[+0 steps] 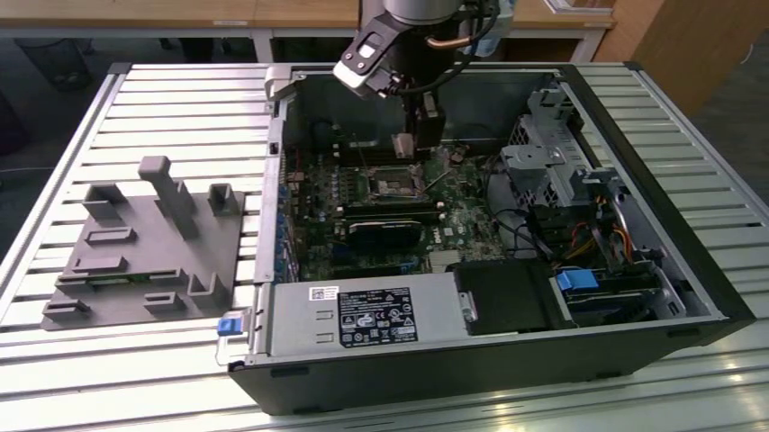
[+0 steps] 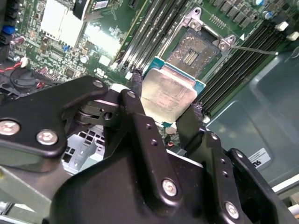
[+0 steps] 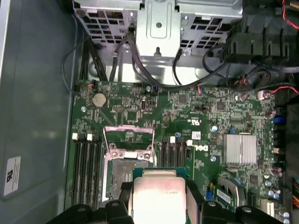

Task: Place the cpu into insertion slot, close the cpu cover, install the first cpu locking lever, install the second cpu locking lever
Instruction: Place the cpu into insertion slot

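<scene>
My gripper (image 2: 167,98) is shut on the cpu (image 2: 169,95), a pale silver square chip held by its two opposite edges between the black fingers (image 2: 136,84). In the exterior view the gripper (image 1: 405,151) hangs inside the open computer case with the cpu (image 1: 404,144) a little above and behind the insertion slot (image 1: 394,185). The first wrist view shows the cpu (image 3: 159,196) beside the bare insertion slot (image 3: 126,175), partly overlapping its corner. The cpu cover (image 3: 129,136), a thin silver frame, stands flipped open at the slot's far side. A thin metal lever (image 2: 254,48) sticks out from the slot (image 2: 194,50).
Long black memory slots (image 3: 88,170) flank the socket on both sides. A silver heatsink (image 3: 240,149) and a black card (image 1: 382,236) sit on the green board. Cables and a metal drive cage (image 1: 553,157) fill the case's right side. A grey fixture (image 1: 139,247) lies on the slatted table.
</scene>
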### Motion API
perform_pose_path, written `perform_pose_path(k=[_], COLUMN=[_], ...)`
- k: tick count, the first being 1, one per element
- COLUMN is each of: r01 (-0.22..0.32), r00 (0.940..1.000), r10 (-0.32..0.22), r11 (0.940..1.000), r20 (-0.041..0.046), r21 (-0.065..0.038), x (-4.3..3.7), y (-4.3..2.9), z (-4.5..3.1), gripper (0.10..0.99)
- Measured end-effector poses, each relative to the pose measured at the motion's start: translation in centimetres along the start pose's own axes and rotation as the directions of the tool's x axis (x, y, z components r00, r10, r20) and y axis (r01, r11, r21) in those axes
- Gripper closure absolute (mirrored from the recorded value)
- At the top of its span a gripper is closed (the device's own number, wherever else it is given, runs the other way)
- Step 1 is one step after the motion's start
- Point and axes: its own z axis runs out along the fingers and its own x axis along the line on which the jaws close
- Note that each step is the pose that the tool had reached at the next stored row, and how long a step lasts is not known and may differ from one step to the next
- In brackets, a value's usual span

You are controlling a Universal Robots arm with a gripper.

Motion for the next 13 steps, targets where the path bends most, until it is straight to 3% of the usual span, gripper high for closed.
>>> perform_pose_path(k=[13], r01=[0.0], r00=[1.0], r10=[0.0], r11=[1.0], r20=[-0.0001], r21=[0.0], x=[0.01], y=[-0.08], z=[0.43], gripper=[0.545])
